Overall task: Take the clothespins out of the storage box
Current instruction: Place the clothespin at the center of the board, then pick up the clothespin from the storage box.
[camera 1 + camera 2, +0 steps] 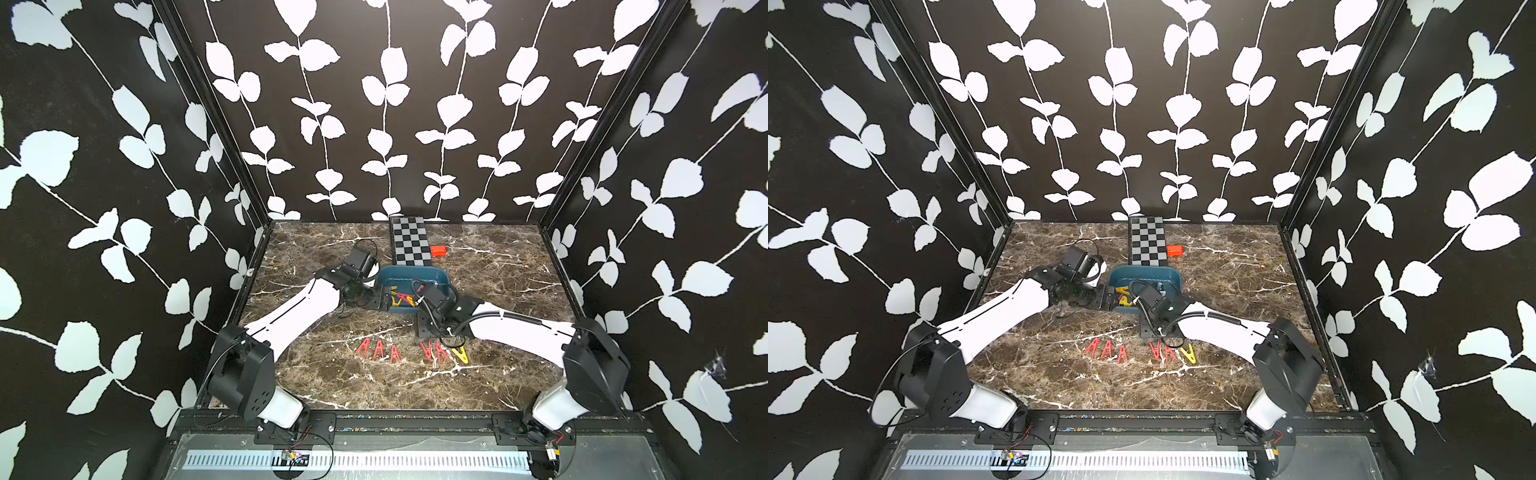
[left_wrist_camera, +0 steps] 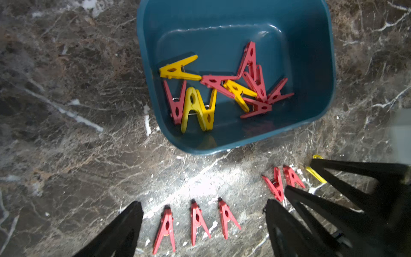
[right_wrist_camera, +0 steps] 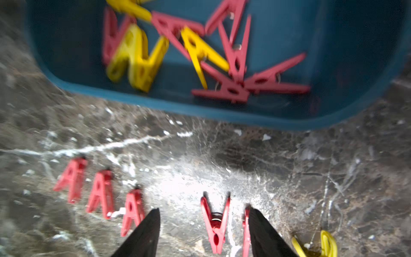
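The teal storage box [image 1: 432,276] sits mid-table with several red and yellow clothespins [image 2: 222,89] lying inside. More clothespins lie in a row on the marble in front of it: three red ones [image 1: 378,351], then two red ones [image 1: 434,351] and a yellow one [image 1: 460,356]. My left gripper [image 2: 202,203] is open and empty, held above the table in front of the box. Low over the row, my right gripper [image 3: 204,209] is open, and a red clothespin [image 3: 215,227] lies on the table between its fingers. Another red clothespin [image 3: 245,231] lies along the inside of one finger.
A black-and-grey checkered board [image 1: 411,241] lies behind the box with a small orange-red block [image 1: 437,250] beside it. Leaf-patterned walls close in the table at the back and on both sides. Both forearms reach in from the front corners.
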